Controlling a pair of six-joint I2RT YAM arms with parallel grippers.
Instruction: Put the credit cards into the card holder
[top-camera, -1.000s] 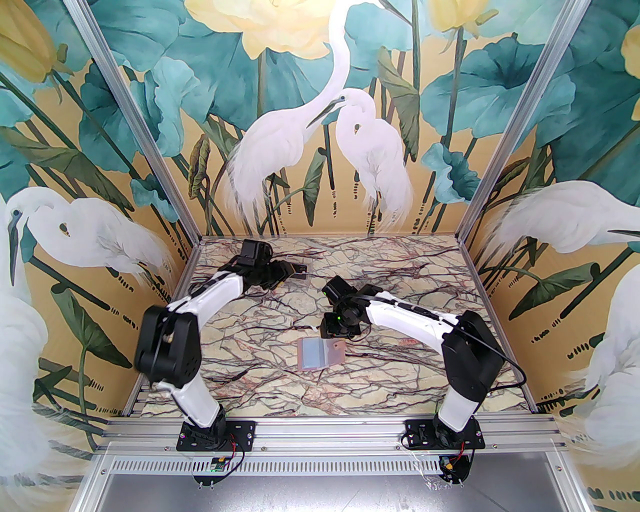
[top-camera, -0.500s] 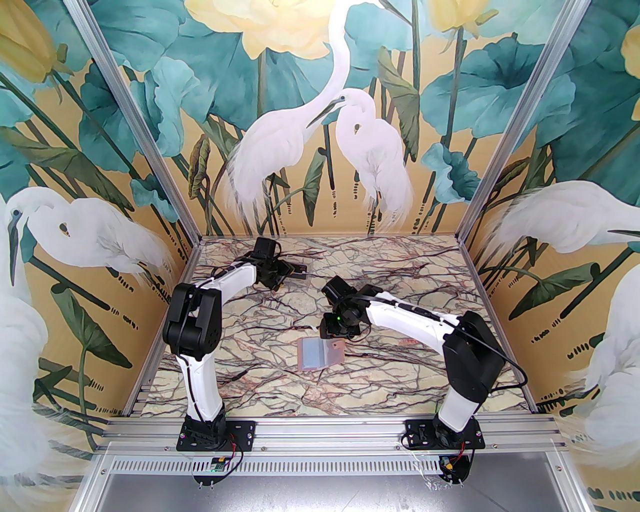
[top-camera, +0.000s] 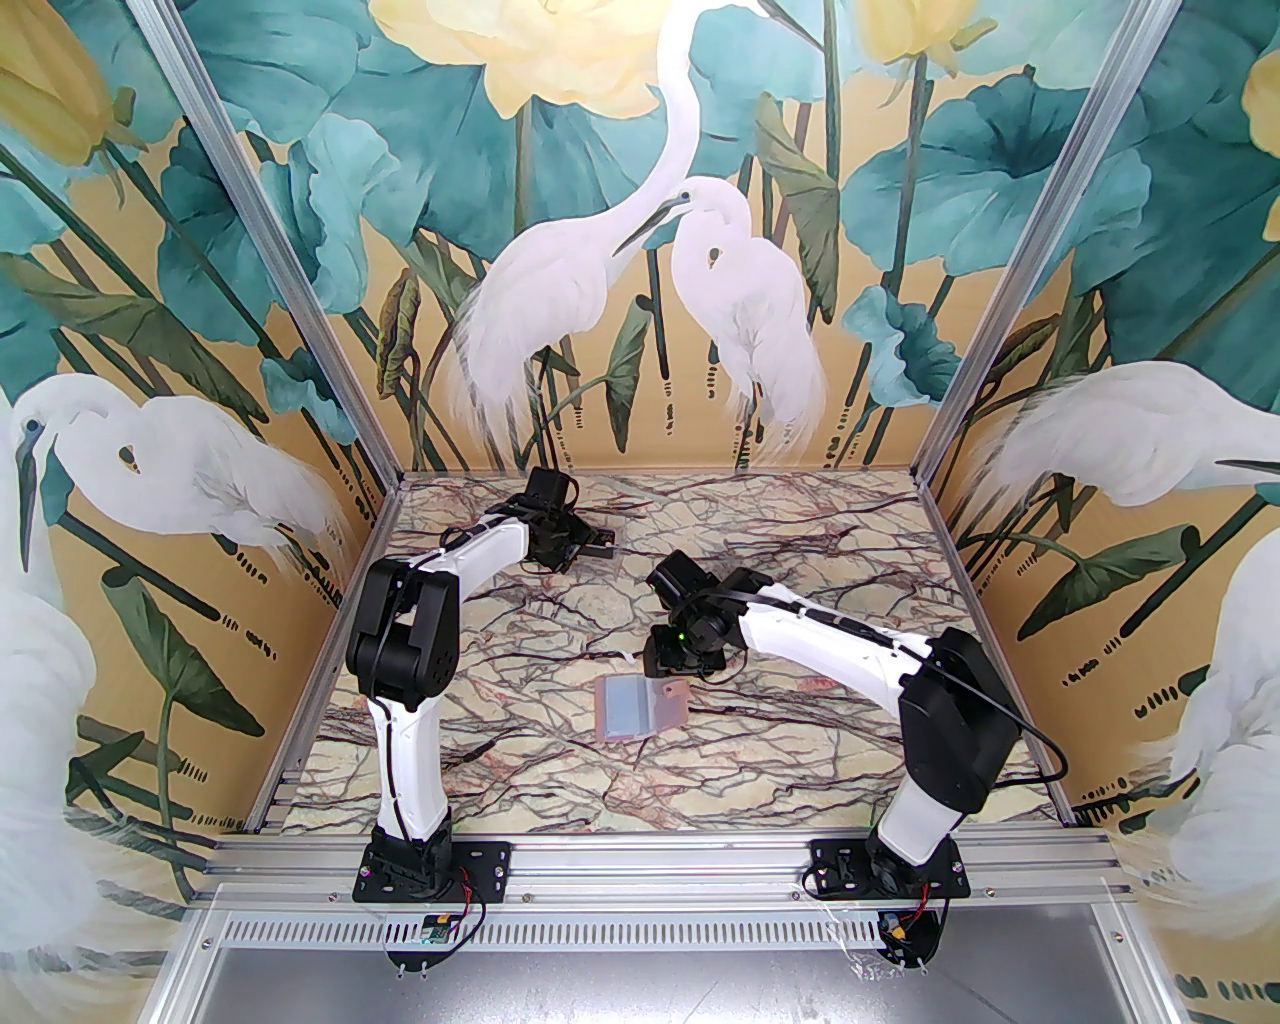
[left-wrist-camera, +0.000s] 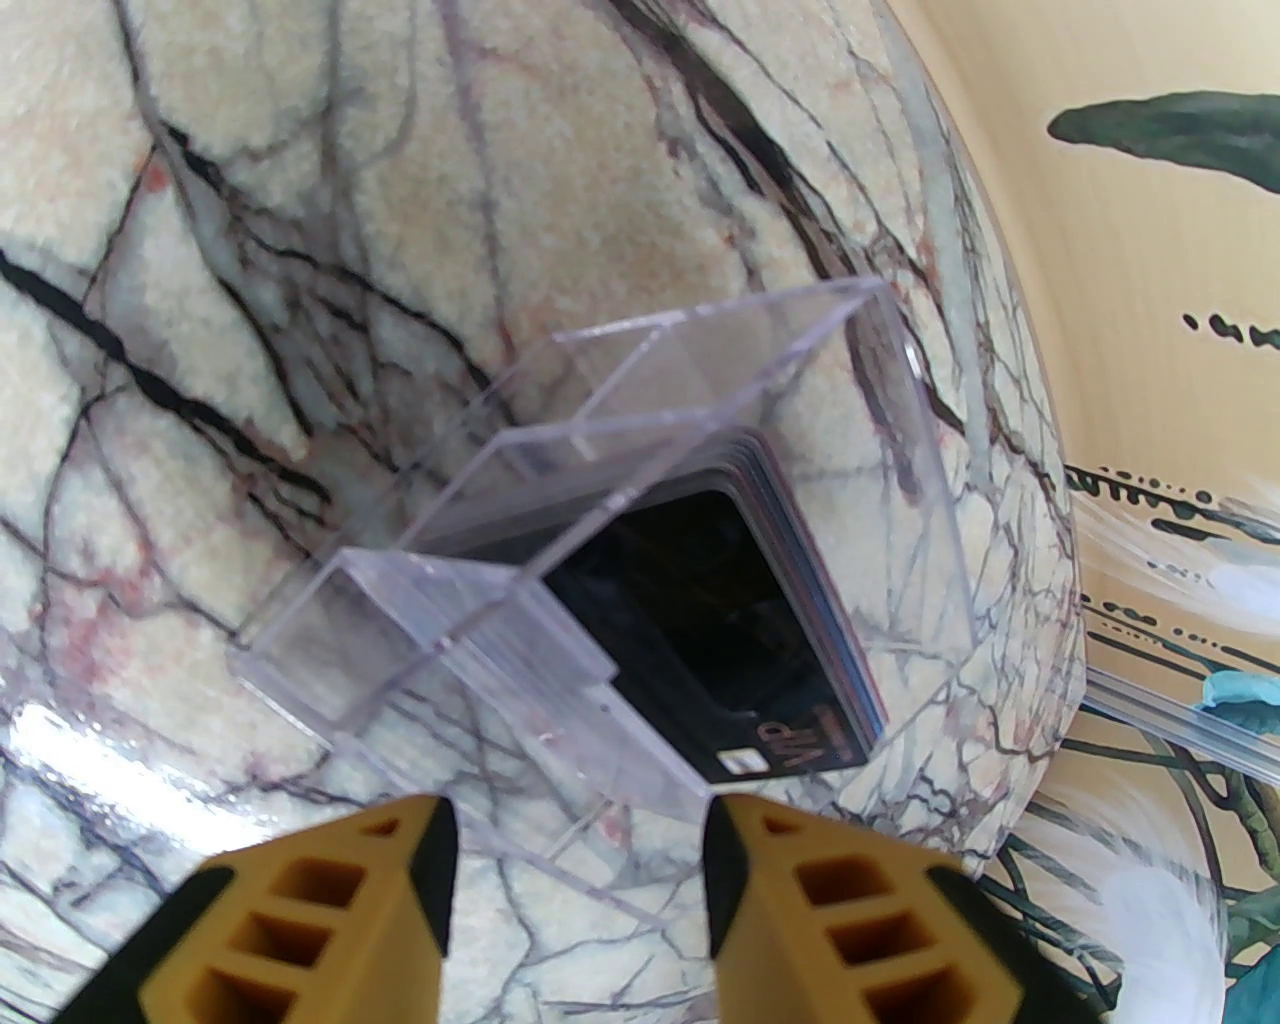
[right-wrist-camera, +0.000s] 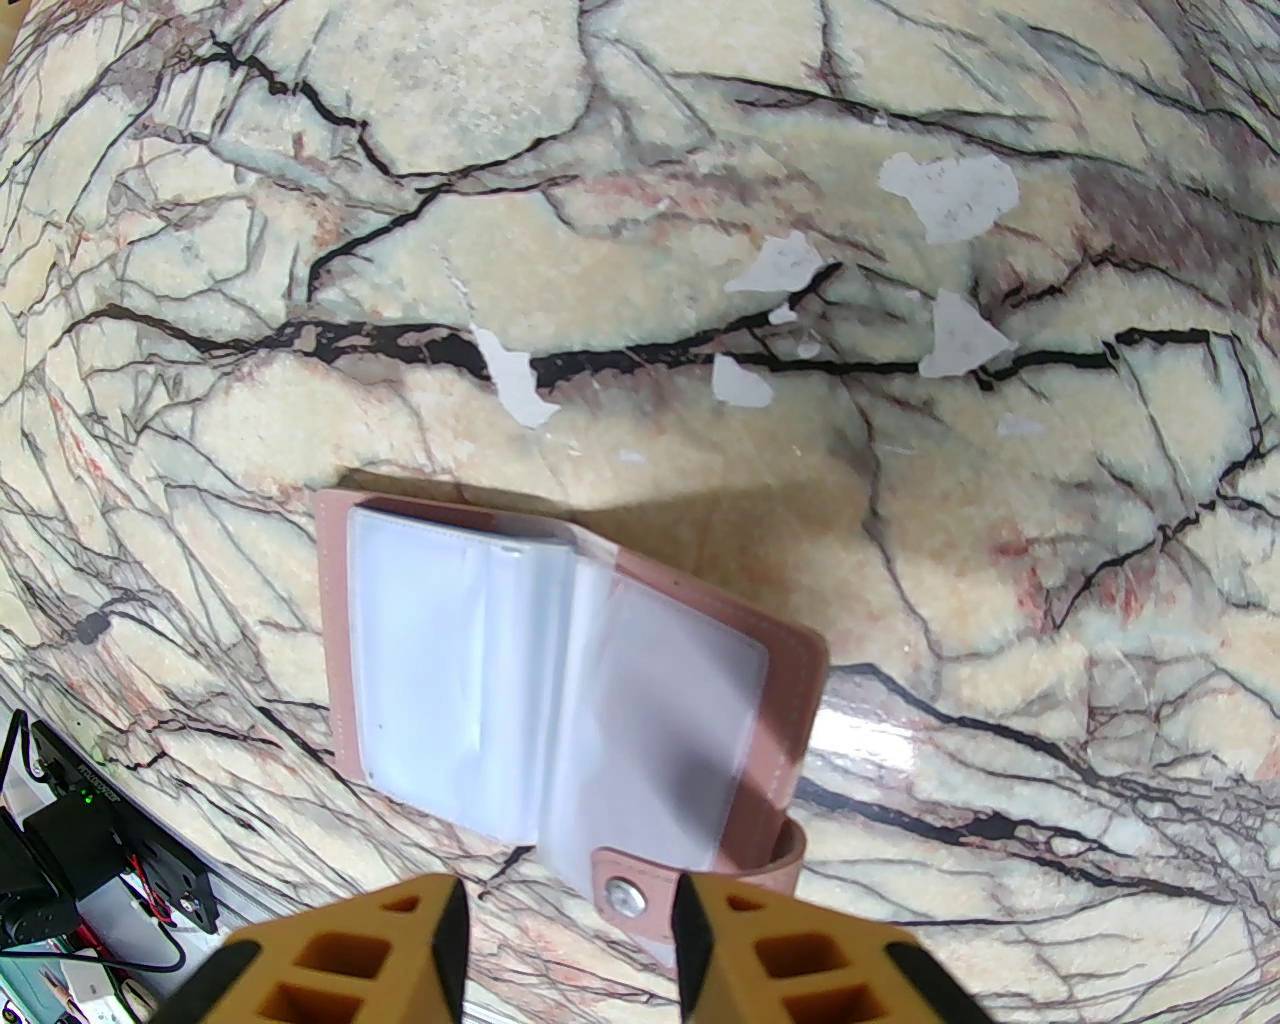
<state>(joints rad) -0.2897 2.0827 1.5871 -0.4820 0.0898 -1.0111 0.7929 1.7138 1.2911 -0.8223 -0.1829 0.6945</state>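
Card holder (top-camera: 640, 708) open flat, long axis left-right, snap tab (top-camera: 679, 690) rightward.

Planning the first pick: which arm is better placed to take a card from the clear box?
Left. The left pincer, open, faces the clear box holding the credit cards; the right pincer hovers by the card holder.
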